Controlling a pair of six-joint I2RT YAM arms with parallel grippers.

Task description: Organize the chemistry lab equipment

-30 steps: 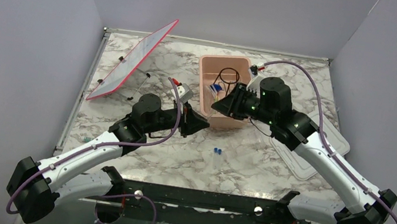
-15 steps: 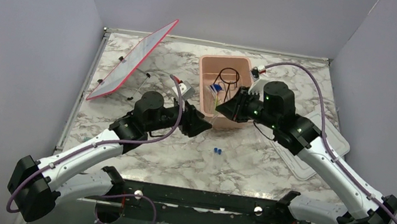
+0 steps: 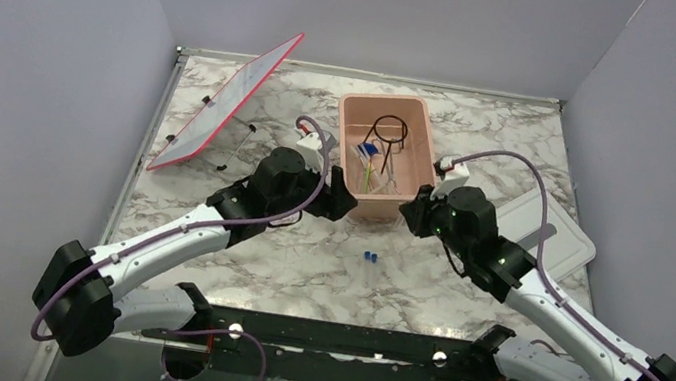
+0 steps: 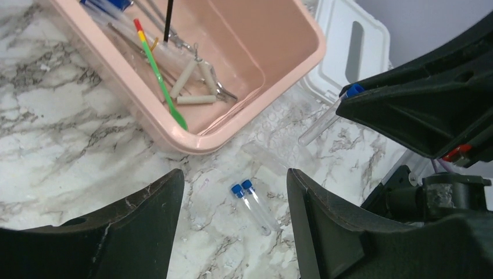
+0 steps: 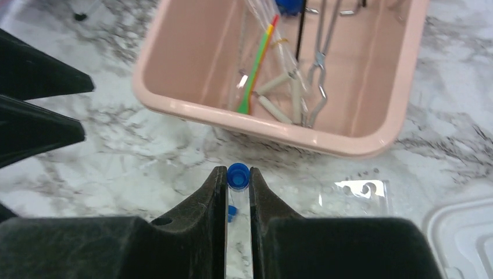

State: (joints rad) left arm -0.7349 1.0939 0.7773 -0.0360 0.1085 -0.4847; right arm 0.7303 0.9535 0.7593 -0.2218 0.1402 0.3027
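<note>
1. Right gripper (image 5: 238, 192) pinches a blue-capped tube (image 5: 238, 176) just short of the tub (image 5: 273, 135).
2. Left gripper (image 4: 232, 174), spread, hovers to the left of two tubes (image 4: 251, 200) lying on the table (image 4: 70, 116) beside the tub.

The right gripper (image 5: 238, 178) pinches a blue-capped clear tube (image 5: 238, 232) just short of the pink tub (image 5: 279, 137).

Two slim robot arms share one look. The left arm (image 3: 170, 241) and the right arm (image 3: 560, 305) are built of smooth white shell links joined by chunky black round joints (black again at base and wrist). A thin purple cable (image 3: 511, 159) runs along each. The left gripper (image 3: 345, 199) and right gripper (image 3: 409, 211) have matte black wedge-shaped fingers (image 4: 145, 226), faintly scuffed grey. Tiny green lights (image 3: 455, 211) dot the right wrist.
</note>
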